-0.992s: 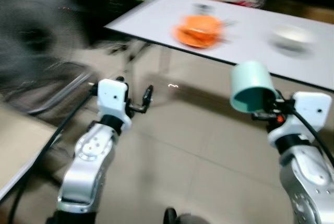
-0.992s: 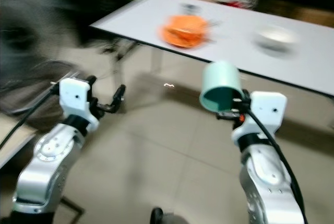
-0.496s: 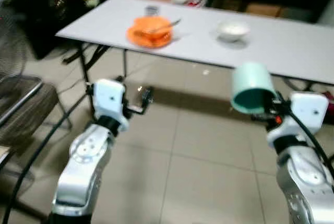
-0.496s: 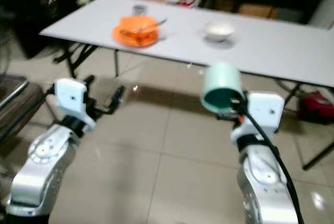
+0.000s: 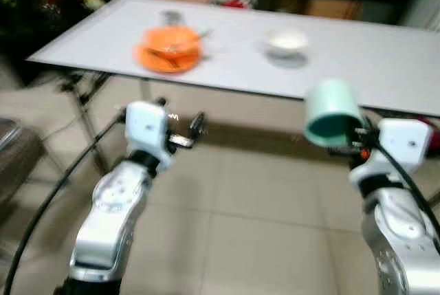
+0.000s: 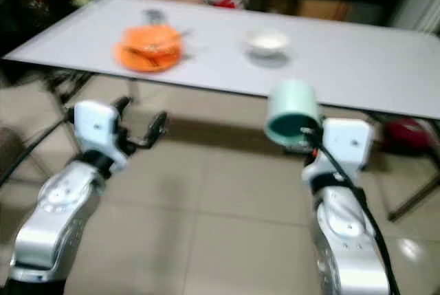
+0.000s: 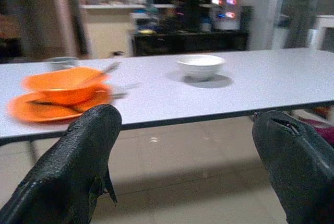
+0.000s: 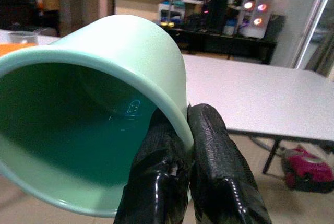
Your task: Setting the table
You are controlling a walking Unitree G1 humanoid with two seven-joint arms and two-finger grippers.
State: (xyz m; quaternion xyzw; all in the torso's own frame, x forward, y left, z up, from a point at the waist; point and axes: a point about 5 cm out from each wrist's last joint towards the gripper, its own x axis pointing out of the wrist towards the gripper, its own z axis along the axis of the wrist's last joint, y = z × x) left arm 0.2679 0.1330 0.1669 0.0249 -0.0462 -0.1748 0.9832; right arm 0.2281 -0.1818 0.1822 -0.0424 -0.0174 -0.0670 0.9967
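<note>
We are closing on the table (image 5: 385, 54), which is now lying squarely across our view where a second ago it was running off at an angle and blurred; that shift is our own turning and walking, not the dishes moving. The near edge is still some way ahead, so we are judging the carry as nearly done and the placing as not yet begun.

Our right gripper (image 8: 189, 130) is pinching the rim of the mint green cup (image 5: 331, 111) between its two fingers, the cup tilted with its mouth facing back toward us, held in the air short of the near edge.

Our left gripper (image 7: 188, 145) is riding empty with its fingers spread wide.

On the table, the orange bowl and plate (image 5: 167, 47) are sitting toward the left end, and the white bowl (image 5: 287, 40) is standing near the middle, well apart from them.
</note>
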